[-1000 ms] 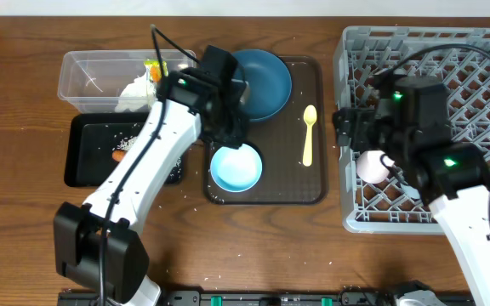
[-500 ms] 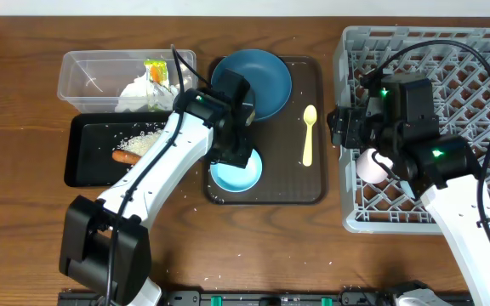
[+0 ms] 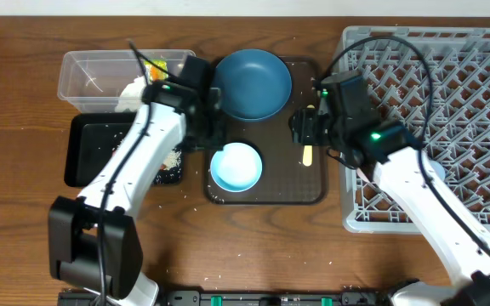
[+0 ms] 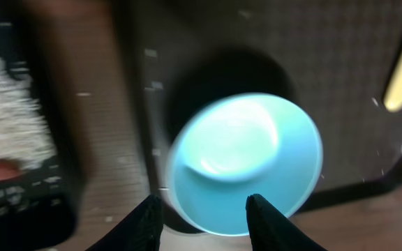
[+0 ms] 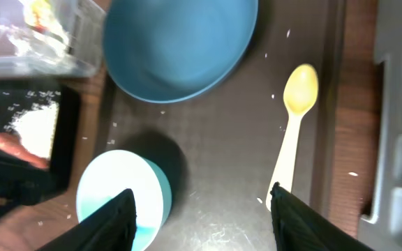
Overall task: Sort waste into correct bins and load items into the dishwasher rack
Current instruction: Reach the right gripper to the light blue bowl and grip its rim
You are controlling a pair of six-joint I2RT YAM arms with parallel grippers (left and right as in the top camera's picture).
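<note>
Pale yellow plastic spoon (image 5: 290, 139) lies on the brown serving tray (image 5: 222, 139), right side, beneath the right gripper (image 5: 201, 209), jaws apart and empty; loading the dishwasher rack (image 3: 432, 32) seems in hand, next needing descent onto its handle.

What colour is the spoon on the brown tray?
Pale yellow; the spoon shows best in the right wrist view.
</note>
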